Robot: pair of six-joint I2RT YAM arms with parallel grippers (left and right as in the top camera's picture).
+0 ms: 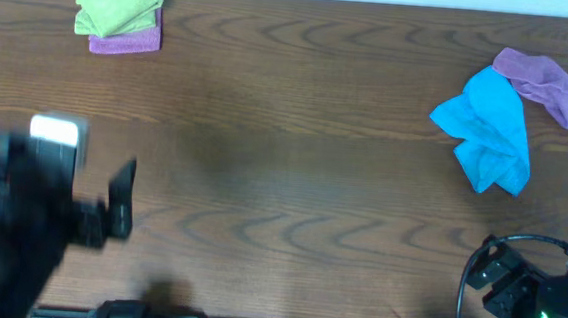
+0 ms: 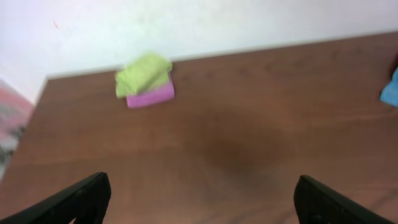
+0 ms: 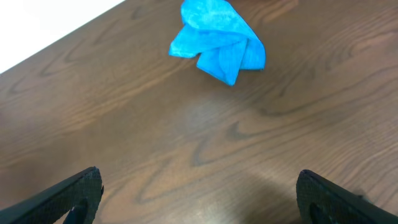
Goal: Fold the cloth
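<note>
Overhead: one green cloth (image 1: 119,5) lies folded atop a purple cloth (image 1: 127,41), well left of the one blue cloth (image 1: 492,128). A second purple cloth (image 1: 550,85) touches its far-right edge. Left gripper (image 2: 202,183) and right gripper (image 3: 199,177) both have their jaws spread and hold nothing.

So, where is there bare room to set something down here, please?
The middle of the table is bare, between the folded lime-green cloth on a folded purple cloth, far left, and the crumpled blue cloth beside a crumpled purple cloth, far right. The left arm and right arm crowd the near corners.
</note>
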